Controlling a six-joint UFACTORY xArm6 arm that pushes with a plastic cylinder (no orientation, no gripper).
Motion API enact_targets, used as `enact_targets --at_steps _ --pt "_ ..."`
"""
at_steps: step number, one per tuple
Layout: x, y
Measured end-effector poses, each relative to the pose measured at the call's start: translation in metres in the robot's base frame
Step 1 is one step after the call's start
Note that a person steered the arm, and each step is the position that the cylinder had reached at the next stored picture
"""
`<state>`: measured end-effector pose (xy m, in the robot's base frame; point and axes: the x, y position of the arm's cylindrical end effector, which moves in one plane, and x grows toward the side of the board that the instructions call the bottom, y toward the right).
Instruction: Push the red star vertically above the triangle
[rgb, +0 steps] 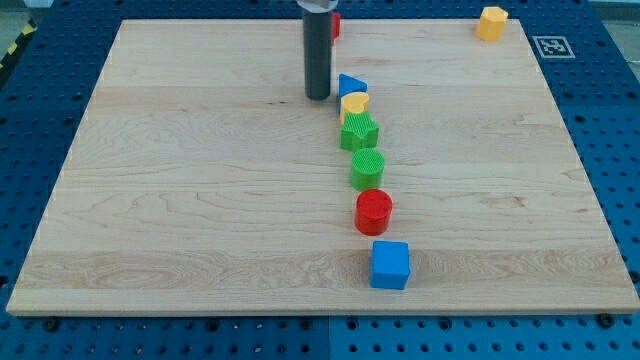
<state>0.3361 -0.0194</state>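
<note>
My tip (319, 96) rests on the board just left of the blue triangle (350, 85), a small gap apart. The red star (335, 26) shows only as a red sliver at the view's top edge, mostly hidden behind the rod. It lies above and slightly left of the triangle. Below the triangle a column of blocks runs down: a yellow heart (354, 103), a green star (359, 132), a green cylinder (367, 168), a red cylinder (374, 211) and a blue cube (390, 264).
A yellow hexagonal block (491, 22) sits at the top right corner of the wooden board (180, 200). A blue pegboard surrounds the board, with a marker tag (552, 46) at the view's top right.
</note>
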Motion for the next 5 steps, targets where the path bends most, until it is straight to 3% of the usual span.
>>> enact_targets --at_steps 2,3,5 --pt "-0.103 -0.075" --pt "-0.142 -0.041" --pt "-0.143 0.010"
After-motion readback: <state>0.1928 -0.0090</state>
